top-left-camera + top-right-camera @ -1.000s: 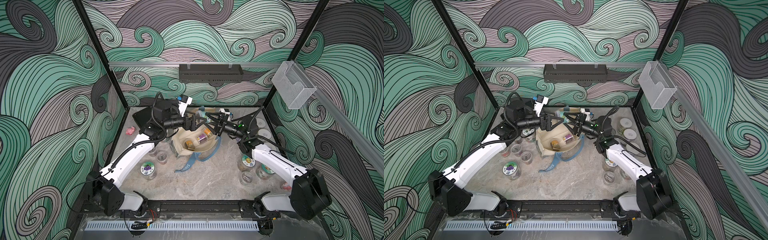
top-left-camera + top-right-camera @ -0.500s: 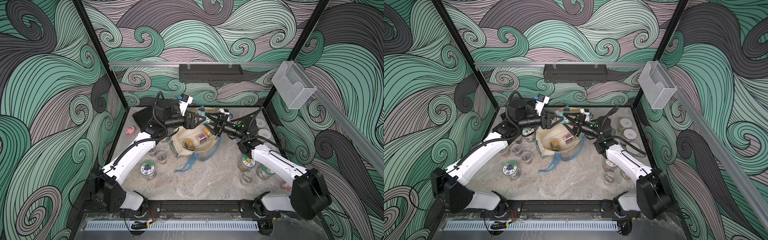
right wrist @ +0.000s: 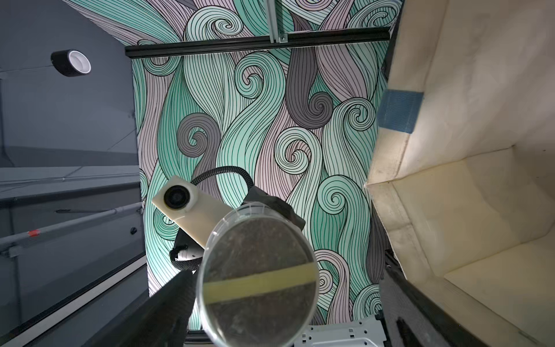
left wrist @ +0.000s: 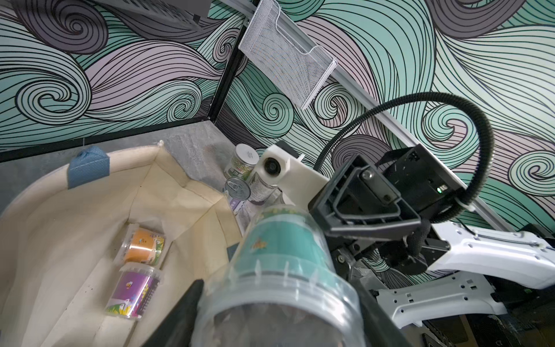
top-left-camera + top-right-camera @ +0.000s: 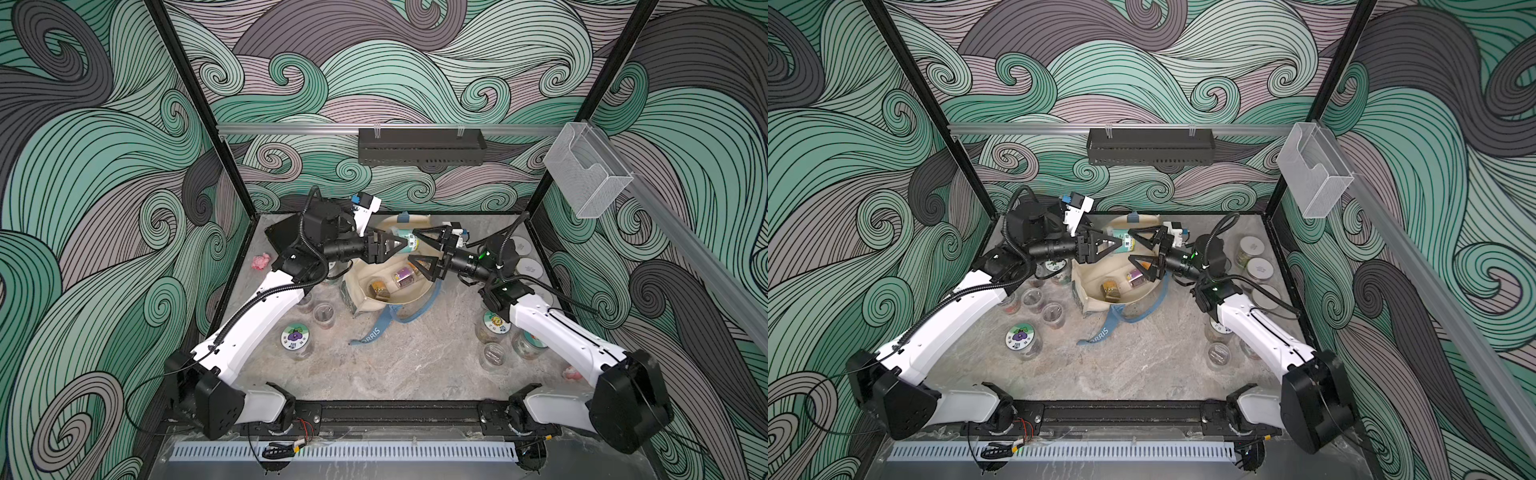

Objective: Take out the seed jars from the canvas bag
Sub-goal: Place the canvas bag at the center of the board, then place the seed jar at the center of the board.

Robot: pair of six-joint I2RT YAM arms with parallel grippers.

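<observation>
Since a moment ago the left gripper (image 5: 400,246) has closed on the teal jar (image 4: 285,240) and holds it on its side in the air over the bag (image 4: 66,234), and the right gripper (image 5: 412,246) has let go, its fingers (image 3: 156,315) now wide apart on each side of the jar's other end. On the table (image 5: 415,365) left of the bag stands a sticker jar (image 5: 296,336); inside the bag lie an orange jar (image 4: 144,246) and a purple jar (image 4: 135,291); right of the bag stand other jars (image 5: 494,324).
</observation>
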